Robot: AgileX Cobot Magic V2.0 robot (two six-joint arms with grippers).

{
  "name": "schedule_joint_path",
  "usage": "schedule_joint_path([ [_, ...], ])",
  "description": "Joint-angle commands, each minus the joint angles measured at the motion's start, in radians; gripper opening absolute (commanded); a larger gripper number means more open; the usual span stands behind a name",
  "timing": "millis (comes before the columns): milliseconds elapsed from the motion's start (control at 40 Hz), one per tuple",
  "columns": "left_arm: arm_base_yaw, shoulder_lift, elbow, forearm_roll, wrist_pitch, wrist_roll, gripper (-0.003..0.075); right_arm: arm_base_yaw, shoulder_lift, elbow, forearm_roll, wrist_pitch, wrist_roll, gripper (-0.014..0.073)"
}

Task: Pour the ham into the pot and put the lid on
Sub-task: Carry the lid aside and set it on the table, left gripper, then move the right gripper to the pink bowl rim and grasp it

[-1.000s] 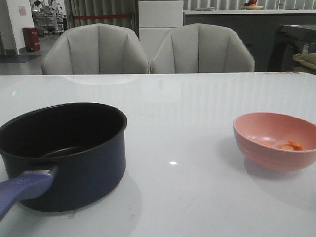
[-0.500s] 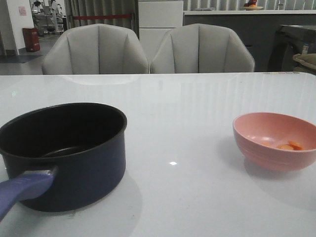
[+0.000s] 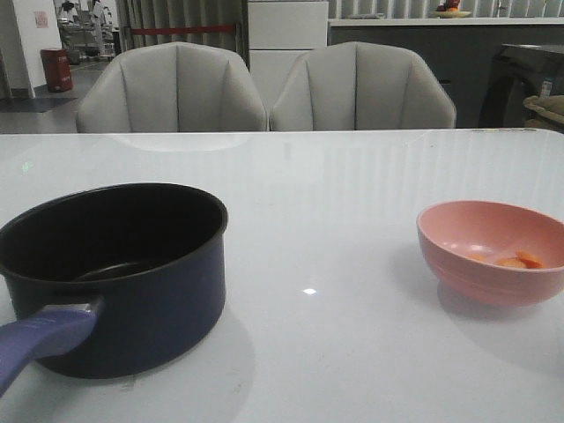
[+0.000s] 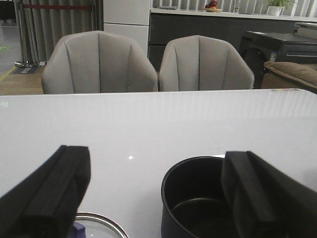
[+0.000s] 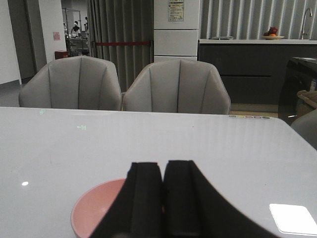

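Observation:
The dark navy pot (image 3: 159, 282) stands at the front left of the white table, its purple-blue handle (image 3: 40, 339) pointing toward me. The ham (image 3: 520, 260), a few orange chunks, lies in the pink bowl (image 3: 485, 273) at the right. Neither gripper shows in the front view. In the left wrist view my left gripper (image 4: 156, 153) is wide open and empty, with the pot (image 4: 193, 198) beyond one finger and the glass lid (image 4: 101, 225) with its steel rim partly visible beyond the other. My right gripper (image 5: 162, 163) is mostly shut, held in front of the pink bowl (image 5: 96, 208).
Two grey chairs (image 3: 264, 88) stand behind the table's far edge. The glossy white tabletop (image 3: 335, 194) stretches between pot and bowl. A dark counter and cabinets lie further back.

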Motion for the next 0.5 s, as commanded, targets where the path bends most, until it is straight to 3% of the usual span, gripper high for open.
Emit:
schedule_joint_path([
  [0,-0.01,0.008,-0.027,-0.007,-0.094,0.001,0.0594,-0.007,0.007,-0.055,0.017,-0.028,0.006,0.0143],
  [300,-0.01,0.008,-0.027,-0.007,-0.116,0.001,0.0594,-0.007,0.257,-0.352,0.019,0.269,0.009,0.0143],
  [475,-0.01,0.008,-0.027,-0.007,-0.118,0.001,0.0594,-0.007,0.328,-0.354,0.021,0.231,0.01,0.0143],
])
